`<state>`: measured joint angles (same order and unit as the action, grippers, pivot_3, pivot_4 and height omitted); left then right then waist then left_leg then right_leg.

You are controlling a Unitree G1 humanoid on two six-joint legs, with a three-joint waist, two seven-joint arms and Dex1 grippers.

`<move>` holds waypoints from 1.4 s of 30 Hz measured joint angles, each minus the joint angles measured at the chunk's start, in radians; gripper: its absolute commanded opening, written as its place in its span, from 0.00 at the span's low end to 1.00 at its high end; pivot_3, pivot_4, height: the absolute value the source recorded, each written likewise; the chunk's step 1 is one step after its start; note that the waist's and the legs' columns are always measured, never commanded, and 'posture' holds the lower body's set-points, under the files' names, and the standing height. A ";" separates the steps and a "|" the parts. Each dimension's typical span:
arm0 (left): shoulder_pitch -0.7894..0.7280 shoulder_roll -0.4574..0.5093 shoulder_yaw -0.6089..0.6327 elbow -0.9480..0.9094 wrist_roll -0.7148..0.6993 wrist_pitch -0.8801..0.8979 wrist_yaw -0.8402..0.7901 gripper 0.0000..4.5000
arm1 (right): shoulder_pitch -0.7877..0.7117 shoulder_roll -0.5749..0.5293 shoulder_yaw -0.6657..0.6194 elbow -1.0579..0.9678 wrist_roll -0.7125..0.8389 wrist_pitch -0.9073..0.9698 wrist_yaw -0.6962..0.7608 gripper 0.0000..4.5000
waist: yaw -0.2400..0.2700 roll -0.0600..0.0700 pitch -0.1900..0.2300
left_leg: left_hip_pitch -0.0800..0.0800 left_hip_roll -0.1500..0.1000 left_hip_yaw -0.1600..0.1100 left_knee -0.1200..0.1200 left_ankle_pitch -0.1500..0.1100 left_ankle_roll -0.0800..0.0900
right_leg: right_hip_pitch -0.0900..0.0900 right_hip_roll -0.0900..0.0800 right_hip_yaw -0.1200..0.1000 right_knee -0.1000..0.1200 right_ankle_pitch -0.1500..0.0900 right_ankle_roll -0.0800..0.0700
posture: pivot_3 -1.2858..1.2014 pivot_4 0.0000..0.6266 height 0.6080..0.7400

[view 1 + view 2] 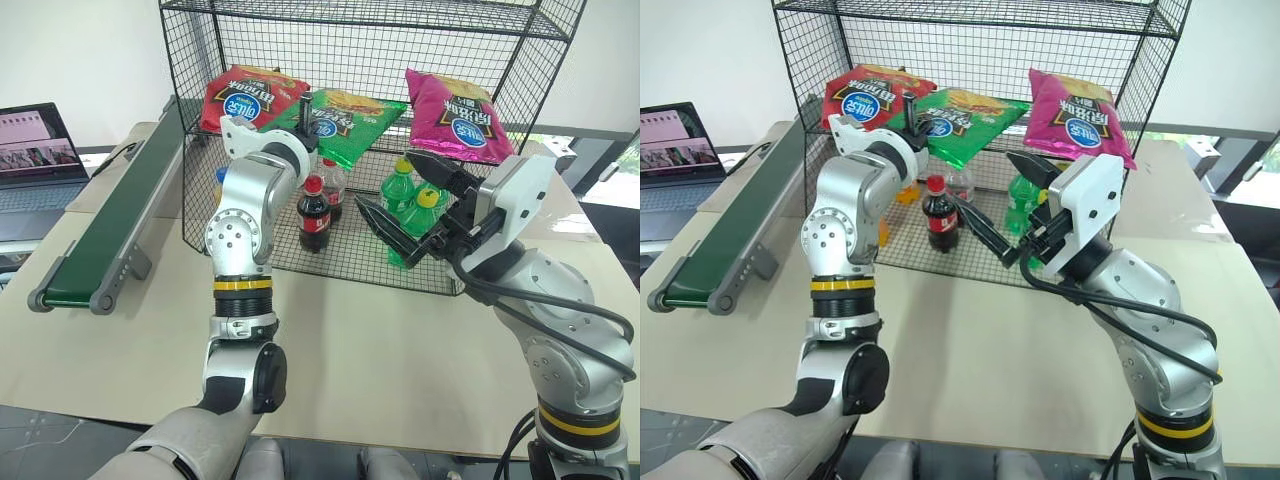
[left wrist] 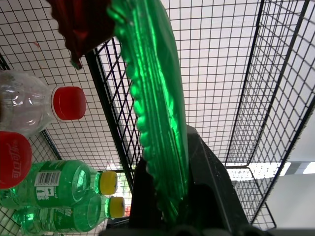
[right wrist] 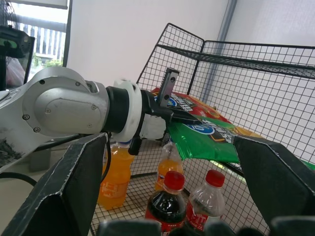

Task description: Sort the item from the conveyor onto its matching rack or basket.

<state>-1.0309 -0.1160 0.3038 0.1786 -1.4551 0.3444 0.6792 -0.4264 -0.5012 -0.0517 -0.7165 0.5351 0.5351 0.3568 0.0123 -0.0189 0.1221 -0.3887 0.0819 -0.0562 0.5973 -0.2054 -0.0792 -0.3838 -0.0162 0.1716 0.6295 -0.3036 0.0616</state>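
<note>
green chip bag (image 1: 345, 122) pinched in left pincer (image 1: 305, 118) at rack (image 1: 520, 60).

We reach our left arm up and forward from the near side, elbow bent, wrist turned toward the far side of the scene. Our left gripper (image 1: 304, 128) points level and away from us, its two black fingers (image 2: 147, 194) pressed together on the near edge of the green chip bag (image 1: 345, 124), which it holds up. Our right arm rises on the right, forearm angled up and to the left. Our right gripper (image 1: 405, 200) points toward the far left and slightly upward, its two black fingers (image 3: 74, 184) spread wide apart, with nothing between them.
</note>
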 measured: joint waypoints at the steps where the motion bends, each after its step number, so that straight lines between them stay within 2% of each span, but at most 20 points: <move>1: -0.003 0.000 -0.003 0.008 0.003 -0.003 -0.005 0.01 | 0.000 0.000 0.000 0.000 -0.002 0.000 -0.002 1.00 | 0.000 0.000 0.000 | 0.000 0.000 0.000 0.000 0.000 0.000 | 0.000 0.000 0.000 0.001 0.000 0.000 | 0.52 0.24 1.00; 13: -0.020 -0.002 -0.014 0.049 0.064 -0.039 -0.054 0.01 | 0.001 0.001 0.000 -0.010 -0.004 0.001 -0.014 1.00 | 0.001 0.000 0.000 | -0.001 0.000 0.000 0.000 0.000 0.000 | 0.000 0.000 0.000 0.000 0.000 0.000 | 0.52 0.24 1.00; 16: -0.027 -0.003 -0.018 0.052 0.065 -0.039 -0.067 0.19 | 0.001 0.001 0.000 -0.010 -0.004 0.001 -0.016 1.00 | 0.000 0.000 0.000 | -0.001 0.000 0.000 0.000 0.000 0.000 | 0.000 0.000 0.000 0.000 0.000 0.000 | 0.52 0.24 1.00; 17: -0.027 -0.003 -0.019 0.052 0.064 -0.039 -0.069 0.31 | 0.001 0.000 0.000 -0.010 -0.004 0.001 -0.016 1.00 | 0.000 0.000 0.000 | -0.001 0.000 0.000 0.000 0.000 0.000 | 0.000 0.000 0.000 0.000 0.000 0.000 | 0.52 0.24 1.00; 18: -0.027 -0.003 -0.020 0.052 0.064 -0.039 -0.070 0.37 | 0.001 0.000 0.000 -0.010 -0.004 0.001 -0.016 1.00 | 0.000 0.000 0.000 | -0.001 0.000 0.000 0.000 0.000 0.000 | 0.000 0.000 0.000 0.000 0.000 0.000 | 0.52 0.24 1.00; 22: -0.027 -0.003 -0.028 0.026 0.056 -0.032 -0.067 0.77 | 0.001 0.000 0.000 -0.009 -0.004 0.001 -0.015 1.00 | 0.000 0.000 0.000 | -0.001 0.000 0.000 0.000 0.000 0.000 | 0.000 0.000 0.000 0.000 0.000 0.000 | 0.52 0.24 1.00; 25: -0.024 -0.003 -0.039 -0.015 0.032 0.007 -0.061 0.98 | 0.000 0.001 0.000 -0.005 -0.004 0.001 -0.012 1.00 | 0.001 0.000 0.000 | -0.001 0.000 0.000 0.000 0.000 0.000 | 0.000 0.000 0.000 0.000 0.000 0.000 | 0.52 0.24 1.00; 31: 0.009 0.000 -0.089 -0.124 -0.061 0.140 -0.041 0.98 | -0.003 0.002 0.002 0.025 -0.004 0.001 0.005 1.00 | 0.000 0.000 0.000 | 0.000 0.000 0.000 0.000 0.000 0.000 | 0.000 0.000 0.000 0.001 0.000 0.000 | 0.52 0.24 1.00; 37: 0.118 0.026 -0.087 -0.166 -0.117 0.223 -0.013 0.98 | -0.027 0.009 0.005 0.050 -0.004 -0.004 0.028 1.00 | -0.003 0.000 0.000 | 0.000 0.000 0.000 0.001 0.000 0.000 | 0.000 0.000 0.001 0.002 0.000 0.000 | 0.52 0.24 1.00; 42: 0.132 0.062 -0.056 -0.167 -0.120 0.233 -0.016 0.98 | -0.032 0.022 0.010 0.074 -0.005 -0.007 0.047 1.00 | 0.001 0.000 0.000 | 0.000 0.000 0.000 0.002 0.000 0.000 | 0.000 0.000 0.001 0.002 0.000 0.000 | 0.52 0.24 1.00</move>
<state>-0.8984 -0.0542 0.2478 0.0118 -1.5746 0.5770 0.6635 -0.4587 -0.4794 -0.0413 -0.6426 0.5300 0.5283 0.4041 0.0131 -0.0187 0.1220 -0.3892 0.0819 -0.0562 0.5996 -0.2054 -0.0792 -0.3840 -0.0162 0.1722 0.6311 -0.3036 0.0617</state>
